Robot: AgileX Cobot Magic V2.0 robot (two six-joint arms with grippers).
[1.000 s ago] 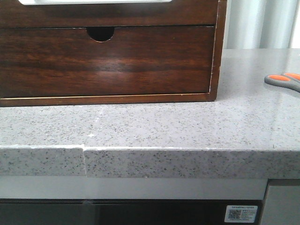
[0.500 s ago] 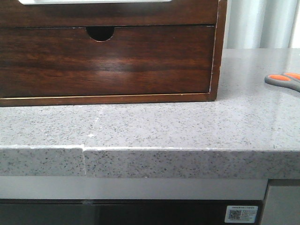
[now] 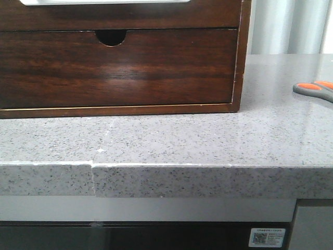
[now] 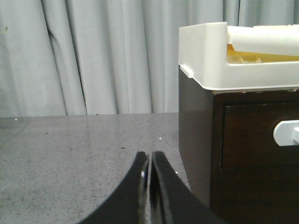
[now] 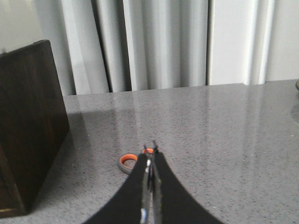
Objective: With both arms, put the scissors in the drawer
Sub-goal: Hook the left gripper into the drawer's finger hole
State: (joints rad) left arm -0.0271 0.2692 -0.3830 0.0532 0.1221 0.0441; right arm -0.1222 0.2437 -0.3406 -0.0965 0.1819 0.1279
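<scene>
The scissors (image 3: 315, 88) have grey handles with orange inlays and lie on the counter at the far right edge of the front view, with only the handles showing. The drawer (image 3: 213, 15) is the upper dark-brown front of the wooden box, and its long white handle shows at the frame's top. My right gripper (image 5: 150, 151) is shut and empty, still short of the scissors' orange-lined handle ring (image 5: 127, 162), and its fingers hide the rest of the scissors. My left gripper (image 4: 149, 156) is shut and empty over the counter beside the box. Neither gripper shows in the front view.
The lower drawer (image 3: 156, 67) has a small half-round notch. A white tray (image 4: 205, 56) sits on top of the box, above a dark panel with a white handle (image 4: 286, 133). The box side (image 5: 28, 116) stands left of the scissors. Grey curtains hang behind the speckled counter (image 3: 182, 140).
</scene>
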